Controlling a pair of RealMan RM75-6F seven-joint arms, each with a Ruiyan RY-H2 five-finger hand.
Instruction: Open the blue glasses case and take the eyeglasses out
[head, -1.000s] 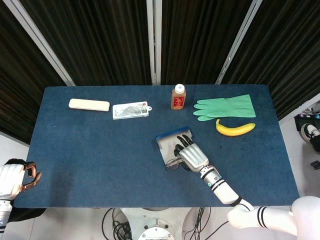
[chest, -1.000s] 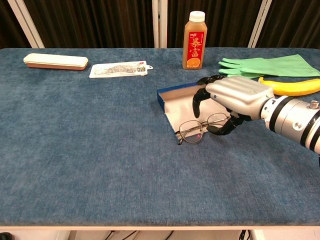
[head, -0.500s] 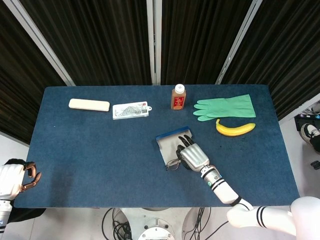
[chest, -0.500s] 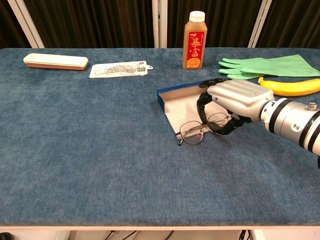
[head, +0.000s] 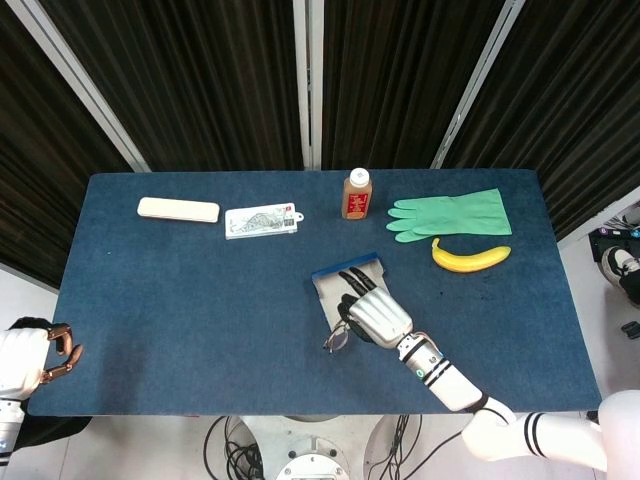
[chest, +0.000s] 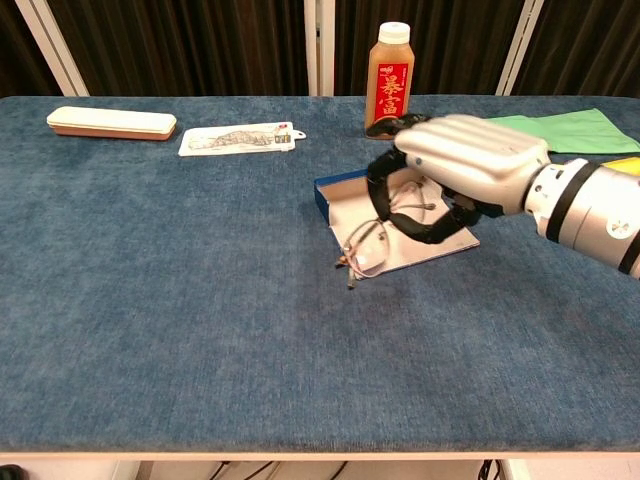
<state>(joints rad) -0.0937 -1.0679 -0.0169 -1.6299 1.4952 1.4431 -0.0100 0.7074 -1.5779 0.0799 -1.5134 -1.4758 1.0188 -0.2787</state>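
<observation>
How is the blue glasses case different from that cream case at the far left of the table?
The blue glasses case lies open near the table's middle, pale lining showing; the cream case is shut, at the far left edge. The right hand is lifting the eyeglasses over the blue one; nothing touches the cream one. Both lie flat on the blue table.

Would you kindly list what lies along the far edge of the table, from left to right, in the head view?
Beige case → printed packet → juice bottle → green rubber glove
</observation>
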